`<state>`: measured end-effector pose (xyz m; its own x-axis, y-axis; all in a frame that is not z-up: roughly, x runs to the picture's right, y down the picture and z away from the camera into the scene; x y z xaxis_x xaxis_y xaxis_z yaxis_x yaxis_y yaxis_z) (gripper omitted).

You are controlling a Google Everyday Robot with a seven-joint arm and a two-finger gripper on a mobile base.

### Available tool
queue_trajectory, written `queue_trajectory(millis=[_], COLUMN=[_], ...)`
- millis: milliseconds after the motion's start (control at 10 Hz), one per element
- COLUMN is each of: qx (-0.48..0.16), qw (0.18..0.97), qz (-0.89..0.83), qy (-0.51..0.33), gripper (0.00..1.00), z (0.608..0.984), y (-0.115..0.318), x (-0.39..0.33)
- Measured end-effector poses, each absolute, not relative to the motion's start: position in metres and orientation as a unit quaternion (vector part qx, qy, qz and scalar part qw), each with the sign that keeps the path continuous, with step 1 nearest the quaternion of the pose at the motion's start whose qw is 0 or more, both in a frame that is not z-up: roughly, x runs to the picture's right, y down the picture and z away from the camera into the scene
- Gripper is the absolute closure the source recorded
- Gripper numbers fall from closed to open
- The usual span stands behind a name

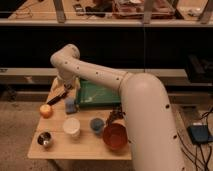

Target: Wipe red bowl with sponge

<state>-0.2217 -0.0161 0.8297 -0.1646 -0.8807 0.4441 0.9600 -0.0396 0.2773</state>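
The red bowl (115,136) stands upright at the front right of the wooden table (75,152), partly behind my arm. The light-blue sponge (70,105) lies on the table at the left edge of the green tray (97,95), behind the white cup (71,127). My gripper (66,86) hangs from the wrist at the table's back left. It is just left of and slightly behind the sponge, close above the tabletop, and holds nothing that I can see. It is far from the red bowl.
An orange (46,110) sits at the left edge and a small steel cup (45,139) at the front left. A small round blue cup (96,124) stands beside the white cup, and a dark brown object (116,116) behind the red bowl. My arm covers the table's right side.
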Motion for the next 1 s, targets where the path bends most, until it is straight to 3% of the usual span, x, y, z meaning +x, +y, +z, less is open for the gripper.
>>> queue_trajectory(millis=[900, 1000], qx=[-0.072, -0.074], qw=[0.615, 0.612], qz=[-0.735, -0.735], qy=[-0.277, -0.283], gripper=[0.20, 0.25], z=[0.839, 0.840], y=[0.008, 0.012], x=[-0.266, -0.271])
